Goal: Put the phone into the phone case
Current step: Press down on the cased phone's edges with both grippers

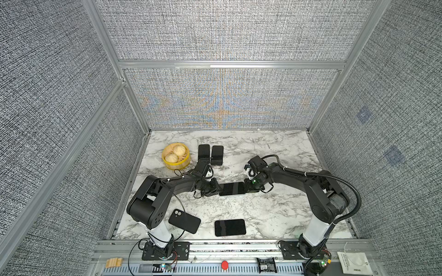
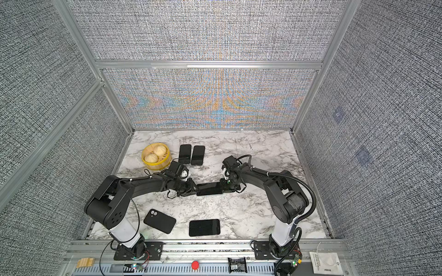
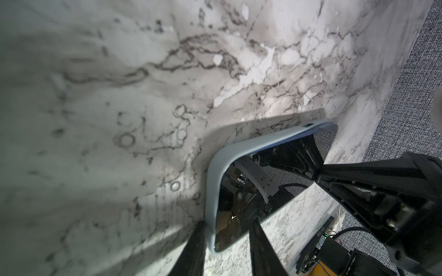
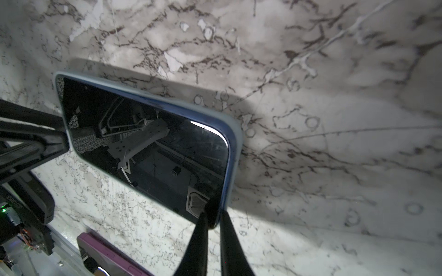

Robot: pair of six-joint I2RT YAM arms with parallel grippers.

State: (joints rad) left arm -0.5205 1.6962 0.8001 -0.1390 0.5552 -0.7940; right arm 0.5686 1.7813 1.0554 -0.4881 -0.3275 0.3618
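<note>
The phone (image 1: 231, 188), seated in a pale case (image 3: 215, 172), hangs level over mid-table (image 1: 263, 210) between both arms. The right gripper (image 4: 211, 222) is nearly closed, pinching one end's edge. The left gripper (image 3: 227, 239) stands partly open astride the other end, one finger behind the case and one over the screen - I cannot tell whether it presses.

A white, grey-veined marble tabletop (image 1: 275, 153) lies in a booth. Grey woven-fabric wall panels (image 1: 227, 28) rise behind it and on both sides of it, held in aluminium framing (image 1: 229, 64). A metal rail (image 1: 239, 246) with a red button (image 1: 224, 264) runs along its near edge.
</note>
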